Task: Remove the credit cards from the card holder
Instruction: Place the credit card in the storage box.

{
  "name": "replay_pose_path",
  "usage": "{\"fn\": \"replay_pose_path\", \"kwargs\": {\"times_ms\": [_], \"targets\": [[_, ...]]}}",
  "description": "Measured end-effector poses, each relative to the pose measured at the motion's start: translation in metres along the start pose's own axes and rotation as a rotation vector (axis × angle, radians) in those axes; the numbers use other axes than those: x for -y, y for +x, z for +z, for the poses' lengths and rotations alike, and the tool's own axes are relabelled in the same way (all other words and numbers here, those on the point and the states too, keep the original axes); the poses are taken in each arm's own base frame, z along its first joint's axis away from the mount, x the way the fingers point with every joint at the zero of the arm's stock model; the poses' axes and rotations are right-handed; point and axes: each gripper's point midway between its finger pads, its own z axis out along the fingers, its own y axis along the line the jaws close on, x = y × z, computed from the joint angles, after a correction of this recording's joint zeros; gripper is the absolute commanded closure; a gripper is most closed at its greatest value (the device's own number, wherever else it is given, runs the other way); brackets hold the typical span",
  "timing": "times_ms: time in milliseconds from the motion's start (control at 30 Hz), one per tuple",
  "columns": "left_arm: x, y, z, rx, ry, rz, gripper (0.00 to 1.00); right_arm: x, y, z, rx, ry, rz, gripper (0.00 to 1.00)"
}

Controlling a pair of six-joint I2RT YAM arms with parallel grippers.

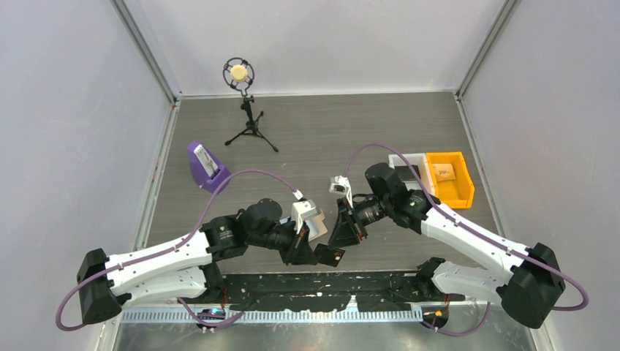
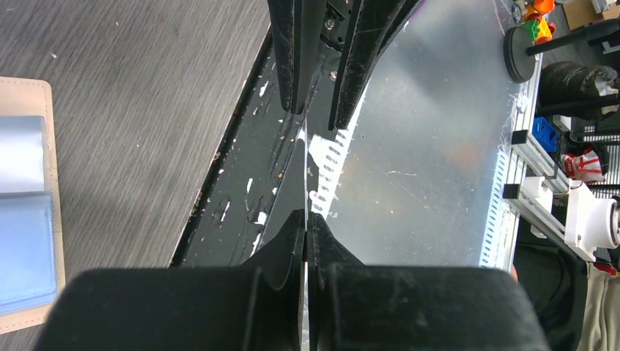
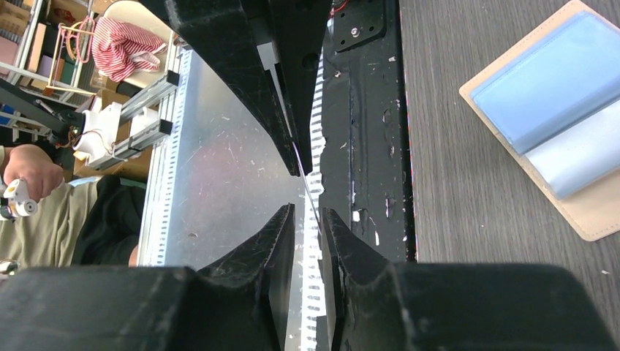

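Observation:
My left gripper (image 2: 305,213) is shut on a thin credit card (image 2: 303,175), seen edge-on over the table's near edge. In the top view the credit card (image 1: 333,256) looks dark at the left gripper (image 1: 322,252). My right gripper (image 3: 307,208) is narrowly open, its fingers (image 2: 292,58) on either side of the card's far end; the card's edge (image 3: 303,172) runs between them. The card holder (image 2: 25,205) lies open on the table, tan with light blue inside, and also shows in the right wrist view (image 3: 556,124). The arms mostly hide it in the top view.
A purple wedge stand (image 1: 206,167) sits at the back left. An orange bin (image 1: 450,179) with a pale item stands at the right, next to a white tray (image 1: 409,164). A microphone stand (image 1: 245,110) is at the back. A black strip (image 1: 314,281) edges the table's front.

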Motion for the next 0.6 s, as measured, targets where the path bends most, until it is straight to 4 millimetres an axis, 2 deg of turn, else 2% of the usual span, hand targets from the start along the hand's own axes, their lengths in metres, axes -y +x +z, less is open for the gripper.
{"fn": "replay_pose_path", "kwargs": {"times_ms": [167, 333, 600], "targets": [[-0.0007, -0.0006, -0.0002, 0.002, -0.001, -0.002, 1.0, 0.0032, 0.0033, 0.0006, -0.011, 0.01, 0.011, 0.71], [-0.0011, -0.0008, -0.0004, 0.002, -0.002, -0.003, 1.0, 0.0053, 0.0056, 0.0009, -0.019, 0.017, 0.018, 0.84], [-0.0016, 0.0017, -0.0013, -0.01, -0.001, -0.01, 1.0, -0.0003, 0.0083, 0.0035, -0.033, -0.011, 0.003, 0.95]]}}
